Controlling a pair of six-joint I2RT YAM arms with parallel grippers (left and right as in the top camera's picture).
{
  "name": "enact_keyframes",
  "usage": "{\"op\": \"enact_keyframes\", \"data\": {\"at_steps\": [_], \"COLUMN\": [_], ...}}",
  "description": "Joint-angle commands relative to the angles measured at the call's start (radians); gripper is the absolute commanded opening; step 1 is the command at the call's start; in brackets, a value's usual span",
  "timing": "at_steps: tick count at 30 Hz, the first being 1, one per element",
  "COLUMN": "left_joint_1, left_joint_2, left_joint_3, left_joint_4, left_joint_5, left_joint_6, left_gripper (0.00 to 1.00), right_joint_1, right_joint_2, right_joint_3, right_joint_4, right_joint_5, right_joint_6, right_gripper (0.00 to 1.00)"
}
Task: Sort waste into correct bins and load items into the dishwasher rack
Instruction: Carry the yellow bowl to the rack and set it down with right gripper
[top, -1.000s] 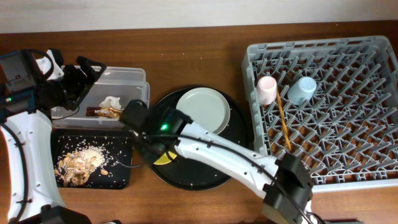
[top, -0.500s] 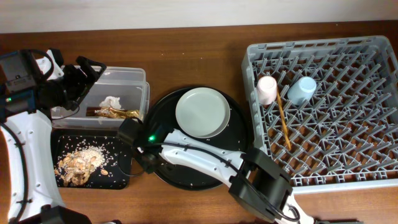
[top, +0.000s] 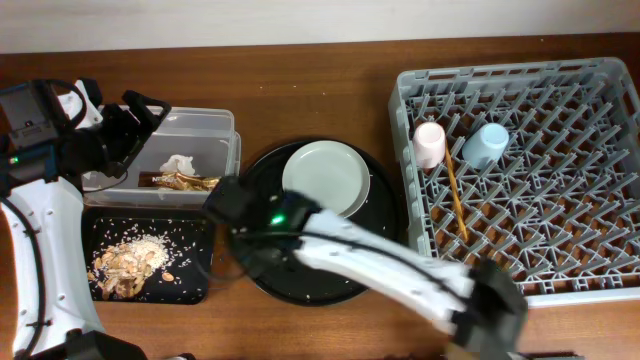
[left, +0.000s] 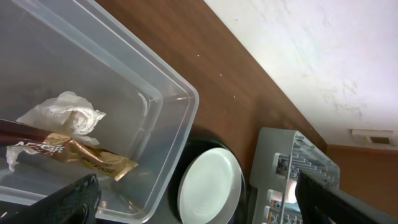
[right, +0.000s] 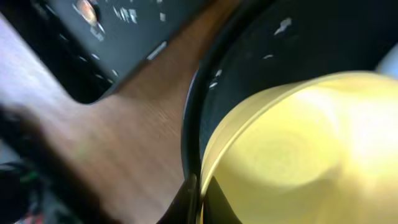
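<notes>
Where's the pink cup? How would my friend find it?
Find the big grey rack full of pegs on the right side of the table. Look in its far left corner for the pink cup. It is the only pink thing: its neighbour is a light-blue cup, and a wooden chopstick starts between them.

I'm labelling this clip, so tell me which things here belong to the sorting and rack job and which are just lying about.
Job: napkin, wrapper, food scraps, clear tub, shallow black tray, white plate, yellow bowl, pink cup, light-blue cup, chopstick, rack.
Lying about: round black tray.
</notes>
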Motion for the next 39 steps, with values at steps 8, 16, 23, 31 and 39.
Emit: {"op": "enact_keyframes", "data": {"at_steps": [8, 16, 23, 31, 39], "left_joint_1": [0.002, 0.002, 0.002, 0.002, 0.002], "left_joint_2": [0.000, 0.000, 0.000, 0.000, 0.000], "left_joint_3": [0.003, 0.003, 0.003, 0.003, 0.003], "left_joint_4": [0.001, 0.001, 0.001, 0.001, 0.001], "left_joint_5": [0.003, 0.003, 0.003, 0.003, 0.003], "left_joint_6": [-0.005, -0.005, -0.005, -0.005, -0.005], "left_gripper": [0.99, 0.99, 0.99, 0.99, 1.00], "right_joint_1": [-0.869, -1.511, -1.538, -1.682, -1.905], "right_joint_2": [-0.566, -0.395, -0.183, -0.183, -0.183], "right_joint_3": [-0.005, -0.477, -0.494, -0.494, -0.491], "right_joint_4": [-0.422, -0.436, -0.445, -0.460, -0.398], "right_joint_5": [-0.614, -1.086, -1.212, -0.996, -0.925], "right_joint_6": [-0.422, -0.851, -0.979, -0.861, -0.710], "right_gripper": [0.04, 0.04, 0.04, 0.04, 0.27]}}
